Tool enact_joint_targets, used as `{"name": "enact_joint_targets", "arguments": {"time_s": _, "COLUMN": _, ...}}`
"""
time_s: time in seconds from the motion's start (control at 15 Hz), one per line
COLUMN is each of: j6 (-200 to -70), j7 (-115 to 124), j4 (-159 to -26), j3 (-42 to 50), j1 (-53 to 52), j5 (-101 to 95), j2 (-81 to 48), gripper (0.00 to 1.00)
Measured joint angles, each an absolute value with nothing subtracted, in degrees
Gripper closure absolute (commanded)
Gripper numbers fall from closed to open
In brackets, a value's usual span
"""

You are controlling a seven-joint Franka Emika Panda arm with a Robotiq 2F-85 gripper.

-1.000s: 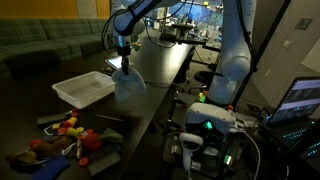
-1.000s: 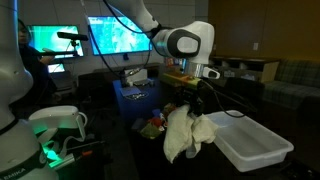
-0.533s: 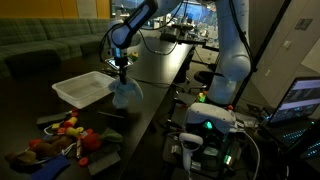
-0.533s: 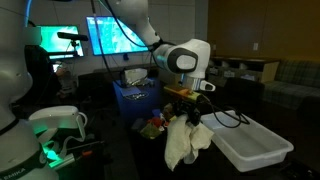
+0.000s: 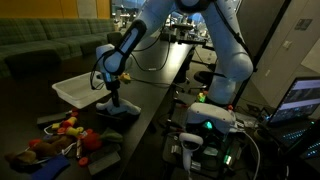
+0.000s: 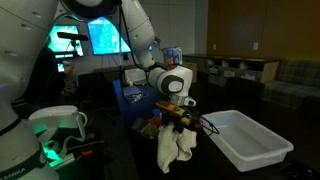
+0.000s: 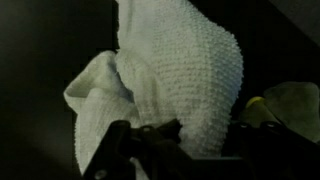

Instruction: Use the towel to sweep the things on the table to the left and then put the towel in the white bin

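My gripper [image 5: 112, 96] is shut on the towel [image 5: 116, 109], a pale knitted cloth whose lower end bunches on the black table [image 5: 150, 85] just in front of the white bin [image 5: 82, 89]. In an exterior view the towel [image 6: 175, 150] hangs below the gripper [image 6: 178, 120], with the white bin [image 6: 246, 148] to its right. The wrist view is filled by the towel [image 7: 175, 70], pinched at the gripper [image 7: 205, 128]. The things [image 5: 62, 133], small red, yellow and orange toys, lie clustered near the table's end, apart from the towel. Some of the things [image 6: 155, 126] show behind the towel.
A yellowish toy [image 7: 285, 103] shows at the right of the wrist view. A green-lit device [image 5: 210, 122] and cables stand beside the table. A blue crate [image 6: 138, 98] and lit screens [image 6: 108, 37] are behind it. A laptop [image 5: 300, 98] sits at the far right.
The arm has come down and moved toward the toys, carrying the towel from above the table beside the bin to where its lower end meets the tabletop. The gripper stayed shut.
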State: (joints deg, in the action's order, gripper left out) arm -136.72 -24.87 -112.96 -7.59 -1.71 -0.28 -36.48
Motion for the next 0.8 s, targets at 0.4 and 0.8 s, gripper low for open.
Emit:
{"name": "enact_joint_targets", "arguments": {"time_s": 0.4, "j6": -136.7, "j7": -25.4, "j4": -109.2, "j3": -15.6, "j1": -3.1, "j5": -0.2, "j2": -38.2, "gripper": 0.96}}
{"name": "enact_joint_targets", "arguments": {"time_s": 0.8, "j6": -136.6, "j7": -27.8, "j4": -105.6, "j3": -21.9, "j1": -3.8, "j5": 2.2, "j2": -37.0, "gripper": 0.96}}
